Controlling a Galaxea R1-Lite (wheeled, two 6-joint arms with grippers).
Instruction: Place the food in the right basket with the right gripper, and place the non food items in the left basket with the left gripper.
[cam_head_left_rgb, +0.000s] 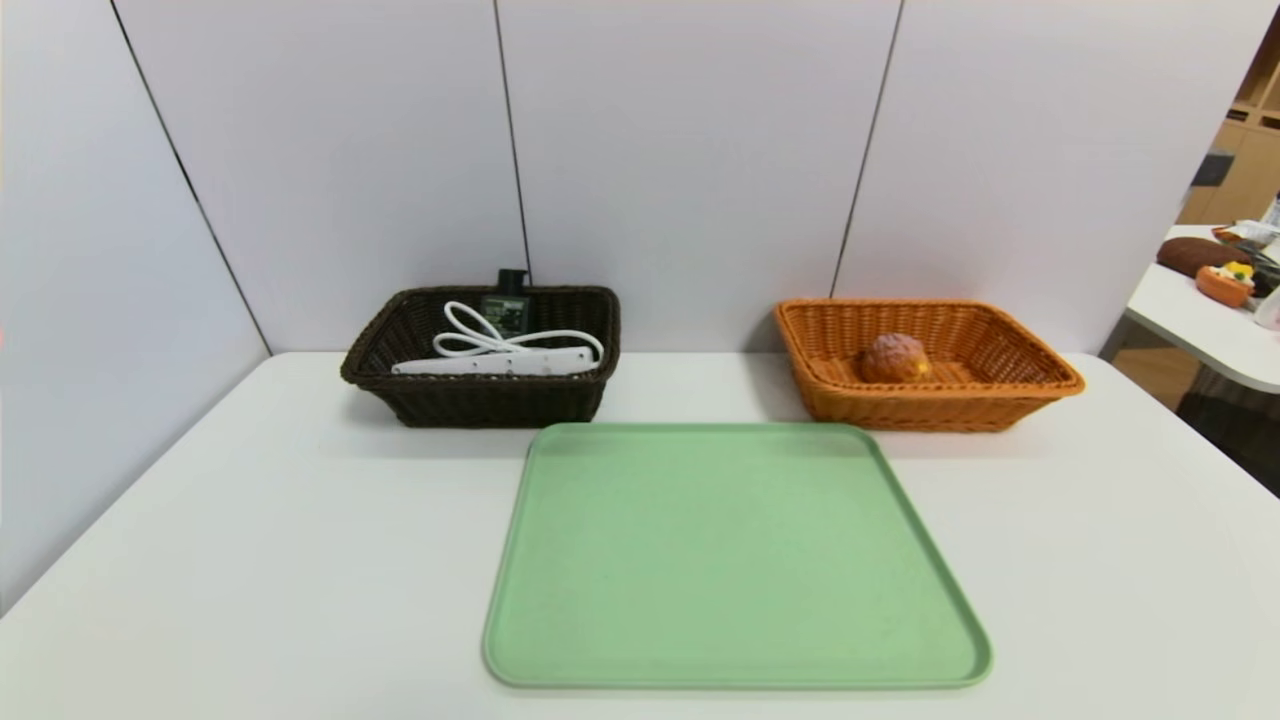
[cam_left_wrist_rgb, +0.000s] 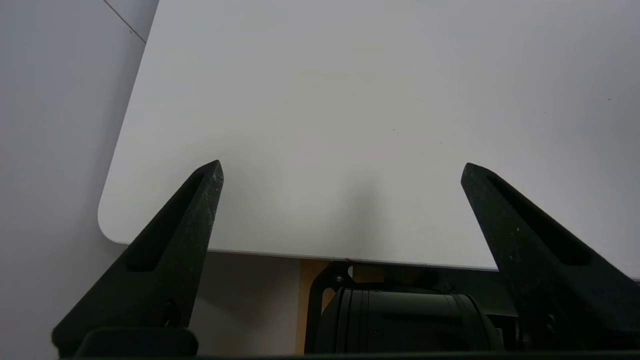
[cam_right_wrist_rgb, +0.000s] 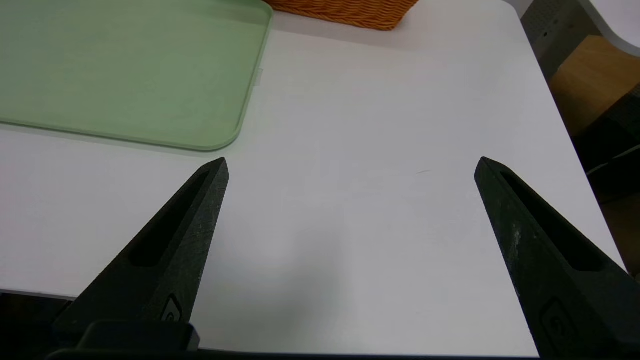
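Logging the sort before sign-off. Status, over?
Left tool open, empty. Right tool open, empty. Bun in orange basket; power strip, pump bottle in dark brown basket. Green tray bare.

Wicker baskets (cam_head_left_rgb: 480, 400), woven; tray (cam_head_left_rgb: 730, 560) matt plastic; table (cam_head_left_rgb: 250, 550) smooth.

A pale green tray (cam_head_left_rgb: 735, 560) with a raised rim is seen lying flat in the lower centre of the head view, on a white table (cam_head_left_rgb: 250, 560). Grey-white wall panels (cam_head_left_rgb: 690, 150) are shown across the top of the frame. At the far right edge, a second white table (cam_head_left_rgb: 1200, 320) is seen, bearing some brown and orange items too small to identify.
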